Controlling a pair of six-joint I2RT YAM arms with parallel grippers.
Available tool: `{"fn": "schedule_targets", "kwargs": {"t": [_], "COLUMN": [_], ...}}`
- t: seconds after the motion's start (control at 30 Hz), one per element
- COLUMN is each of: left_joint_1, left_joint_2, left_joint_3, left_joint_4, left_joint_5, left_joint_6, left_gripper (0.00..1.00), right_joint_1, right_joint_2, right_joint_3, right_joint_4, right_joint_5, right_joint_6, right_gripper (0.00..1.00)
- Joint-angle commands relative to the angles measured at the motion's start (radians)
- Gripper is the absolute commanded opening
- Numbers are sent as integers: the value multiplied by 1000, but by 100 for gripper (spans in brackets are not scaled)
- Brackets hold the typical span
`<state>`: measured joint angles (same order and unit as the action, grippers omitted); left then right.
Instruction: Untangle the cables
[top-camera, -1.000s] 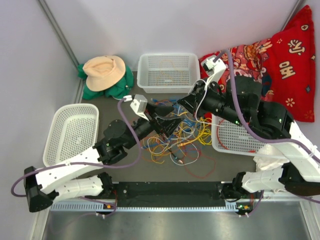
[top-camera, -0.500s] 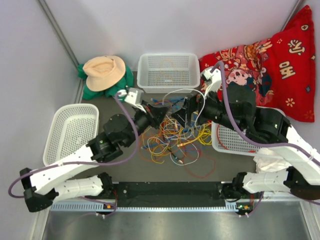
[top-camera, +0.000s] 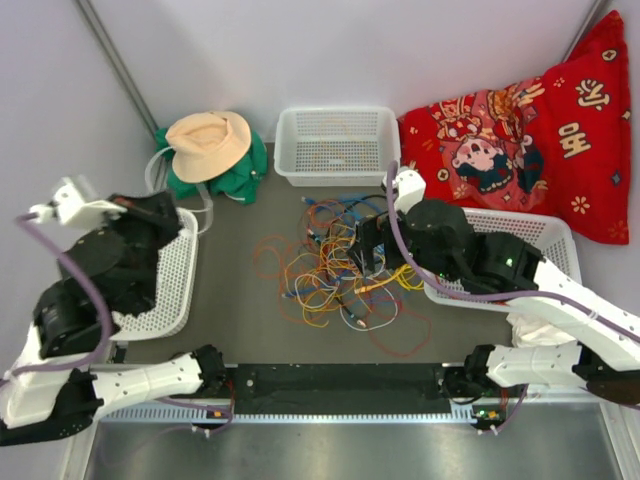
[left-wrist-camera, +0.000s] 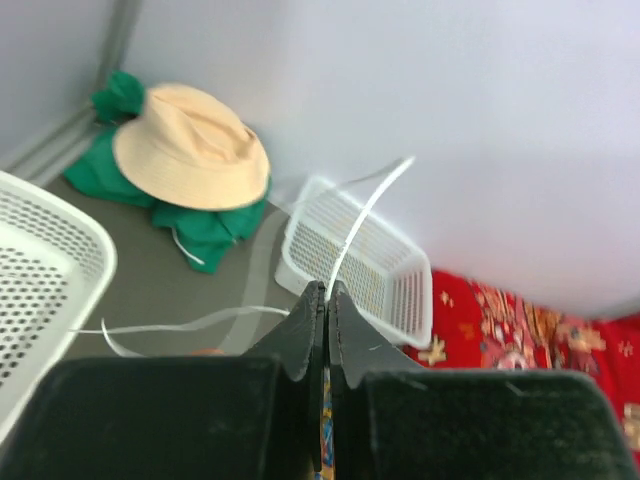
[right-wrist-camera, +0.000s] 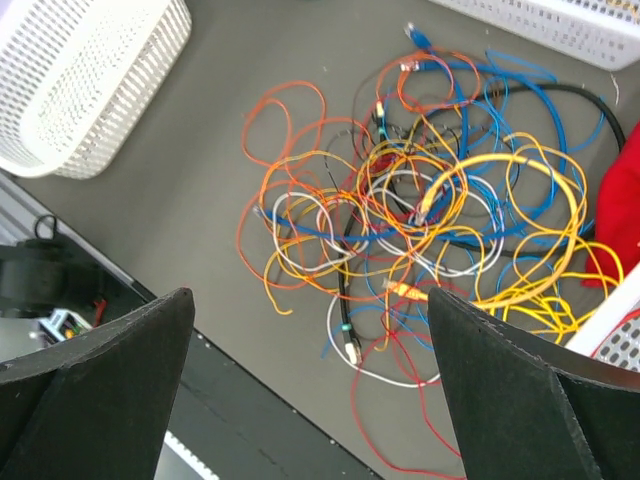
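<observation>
The cables lie as a tangled heap of yellow, orange, blue, red, white and black cords on the dark mat; the right wrist view shows them from above. My right gripper hangs over the heap, open wide, with nothing between its fingers. My left gripper is off to the left, above the left basket. It is shut on a thin white cable that runs up past the fingertips and trails off to the left.
A tan hat lies on green cloth at the back left. White baskets stand at the back, left and right. A red patterned cloth fills the back right corner.
My left arm has swung from the heap out to the left and shut on the white cable. My right gripper has opened and moved down over the heap.
</observation>
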<state>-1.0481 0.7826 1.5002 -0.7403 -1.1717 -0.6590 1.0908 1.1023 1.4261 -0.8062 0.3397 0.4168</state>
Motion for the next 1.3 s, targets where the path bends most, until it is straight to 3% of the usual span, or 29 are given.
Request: {"fn": "schedule_targets", "kwargs": {"t": [0.0, 0.23, 0.33, 0.37, 0.47, 0.5, 0.57, 0.6, 0.63, 0.7, 0.8, 1.03, 1.17, 1.2, 1.27], "left_joint_1": [0, 0, 0, 0, -1, -1, -1, -3, -3, -9, -21, -188, -292, -305, -314], "left_joint_2": [-23, 0, -20, -31, -100, -132, -152, -155, -154, -164, -216, -184, -58, -30, 41], "left_joint_3": [104, 143, 97, 72, -81, -150, -156, -124, -107, -124, -237, -202, -95, -12, 72], "left_joint_4": [-160, -67, 56, 123, 581, 812, 755, 625, 362, 189, 353, 283, 172, 28, -86], "left_joint_5": [-204, -310, -387, -411, -485, -502, -516, -564, -575, -576, -576, -562, -542, -534, -520], "left_joint_6": [-5, 162, 293, 344, 714, 899, 880, 689, 568, 367, 492, 421, 334, 282, 182], "left_gripper": [0, 0, 0, 0, 0, 0, 0, 0, 0, 0, 0, 0, 0, 0, 0], "right_joint_1": [-3, -3, -3, -3, -2, -3, -2, -3, -3, -3, -3, -3, -3, -3, -2], "right_joint_2": [-24, -53, -71, -79, -93, -93, -94, -96, -98, -98, -98, -91, -70, -65, -56], "right_joint_3": [-51, -121, -157, -167, -191, -197, -205, -208, -211, -219, -222, -248, -245, -243, -240], "right_joint_4": [79, 127, 140, 147, 153, 153, 150, 153, 153, 151, 147, 176, 183, 183, 187], "right_joint_5": [5, -18, -28, -30, -36, -41, -44, -48, -50, -63, -67, -74, -79, -80, -74], "right_joint_6": [11, 20, 33, 36, 43, 43, 45, 43, 46, 47, 45, 46, 50, 50, 48], "right_gripper": [99, 99, 99, 99, 99, 99, 99, 99, 99, 99, 99, 99, 99, 99, 99]}}
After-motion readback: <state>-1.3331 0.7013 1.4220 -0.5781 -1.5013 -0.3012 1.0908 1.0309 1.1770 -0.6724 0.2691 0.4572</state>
